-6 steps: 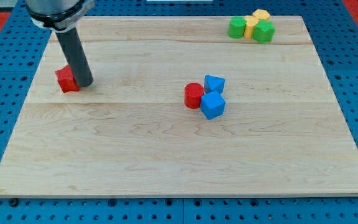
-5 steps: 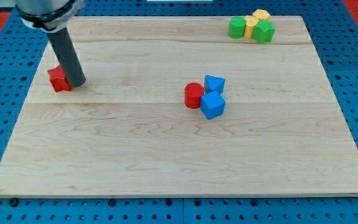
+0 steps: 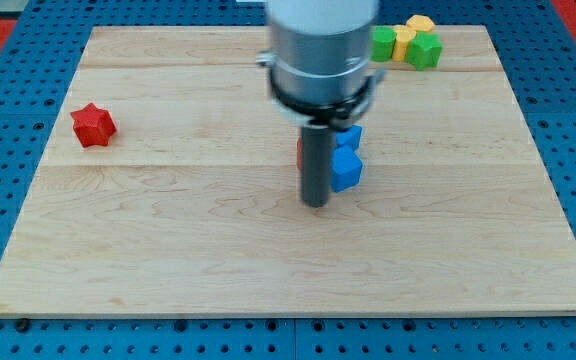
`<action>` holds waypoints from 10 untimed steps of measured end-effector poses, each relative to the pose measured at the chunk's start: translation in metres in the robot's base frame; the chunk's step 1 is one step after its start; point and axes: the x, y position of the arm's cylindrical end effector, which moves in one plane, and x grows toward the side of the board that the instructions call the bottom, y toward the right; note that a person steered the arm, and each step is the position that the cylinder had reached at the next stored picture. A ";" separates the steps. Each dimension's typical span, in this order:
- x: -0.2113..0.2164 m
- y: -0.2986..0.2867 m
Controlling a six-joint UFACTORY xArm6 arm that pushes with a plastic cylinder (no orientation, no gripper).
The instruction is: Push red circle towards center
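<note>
Now my tip (image 3: pixel 315 205) rests on the wooden board (image 3: pixel 168 250) near its middle, at the lower end of the dark rod (image 3: pixel 316 165) that hangs from the grey arm housing (image 3: pixel 322 50). It is a bare rod end with nothing to open or close, and it holds nothing.

The rod stands in front of the red circle (image 3: pixel 299 152), so only a thin red sliver shows at the rod's left edge, about halfway up the board and a little right of centre. My tip sits just below that sliver, toward the view's bottom; whether it touches the circle I cannot tell.

Just right of the rod is a blue cube (image 3: pixel 347 169), close beside the rod in the picture, with another blue block (image 3: pixel 352 135) touching it from above. That upper block's shape is partly hidden by the arm.

Far off at the view's left, well apart from everything else, lies a red star (image 3: pixel 93 125) near the board's left edge.

At the view's top right is a tight cluster: a green block (image 3: pixel 383 43) on the left, partly behind the arm housing, a yellow block (image 3: pixel 405 41) beside it, a second yellow block (image 3: pixel 421 23) behind, and a green star (image 3: pixel 426 50) on the right.

Around the board runs the blue pegboard table (image 3: pixel 8 200).
</note>
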 end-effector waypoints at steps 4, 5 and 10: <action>-0.051 -0.013; -0.045 -0.028; -0.085 -0.091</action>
